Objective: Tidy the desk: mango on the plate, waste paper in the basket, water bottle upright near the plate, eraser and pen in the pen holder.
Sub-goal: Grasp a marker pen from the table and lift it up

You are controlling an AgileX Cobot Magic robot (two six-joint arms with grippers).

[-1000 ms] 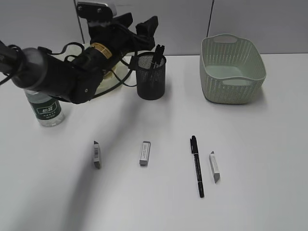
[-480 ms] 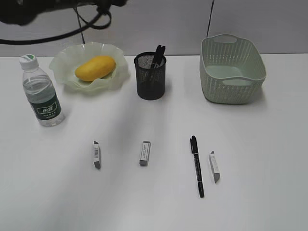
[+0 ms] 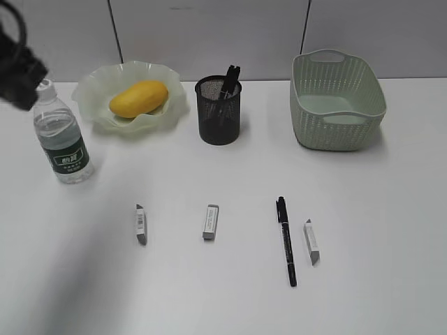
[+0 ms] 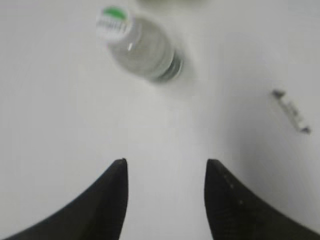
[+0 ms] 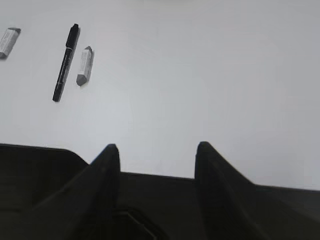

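The mango [image 3: 138,98] lies on the wavy green plate [image 3: 87,91]. The water bottle [image 3: 61,142] stands upright left of the plate; it also shows blurred in the left wrist view [image 4: 141,46]. The black mesh pen holder [image 3: 219,118] holds a black pen. Another black pen [image 3: 286,240] lies on the desk [image 3: 223,293], also in the right wrist view [image 5: 66,62]. Three erasers lie on the desk: one on the left [image 3: 140,224], one in the middle [image 3: 210,222], one on the right [image 3: 311,241]. The basket [image 3: 336,101] stands at the back right. No waste paper shows. My left gripper [image 4: 166,165] is open and empty above the desk. My right gripper [image 5: 157,150] is open and empty.
A dark part of the left arm [image 3: 17,59] shows at the exterior view's upper left edge, above the bottle. A grey wall runs behind the desk. The right wrist view shows a dark edge [image 5: 40,165] below the desk near the gripper.
The left arm has pulled away from the pen holder and plate, up and to the left, and now only shows at the view's left edge. A pen stays in the holder.
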